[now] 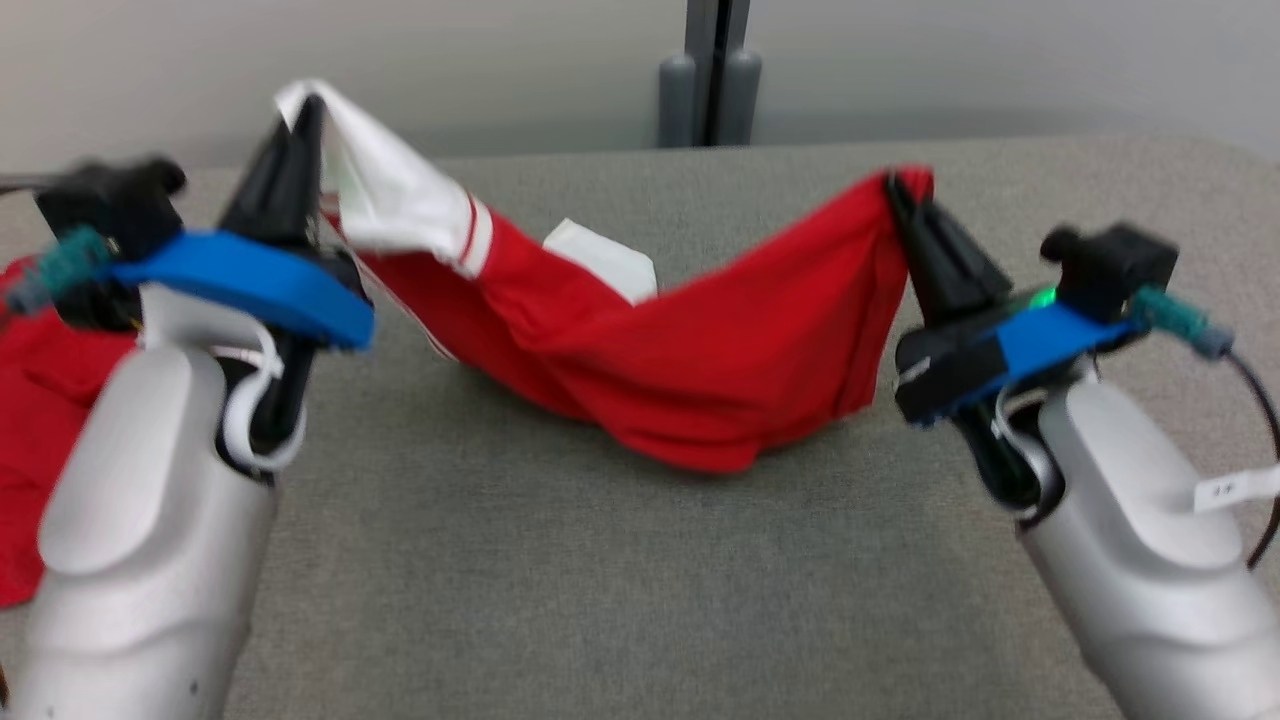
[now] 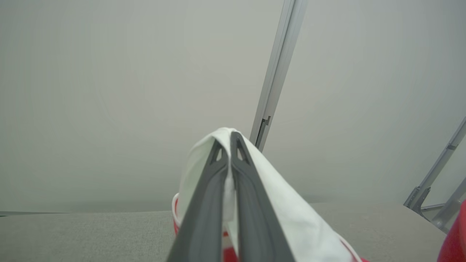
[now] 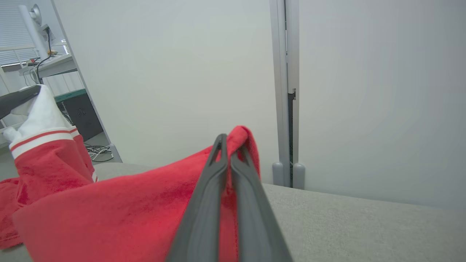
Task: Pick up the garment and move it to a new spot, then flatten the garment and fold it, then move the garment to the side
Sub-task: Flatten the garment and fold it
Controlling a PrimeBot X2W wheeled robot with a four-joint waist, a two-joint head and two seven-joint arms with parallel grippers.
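The soft red knit garment (image 1: 700, 370), with a white, red-striped sleeve end (image 1: 400, 200), hangs like a hammock between the two hands. Its sagging middle is low over the grey fabric-covered desk (image 1: 600, 580); whether the lowest fold touches the surface I cannot tell. The left hand (image 1: 305, 110) is closed tight on the white end and held up high, with cloth pinched between its two dark fingers. The right hand (image 1: 895, 190) is likewise shut on a bunched red edge, a little lower. I'd say this is the first step, the pick-up and carry to a new spot. Next, to my eye, both hands need to travel together, well apart so the cloth is stretched, then lower it so it lands spread rather than heaped. More red cloth (image 1: 30, 400) lies at the desk's left edge behind the left arm; same garment or another, I cannot say.
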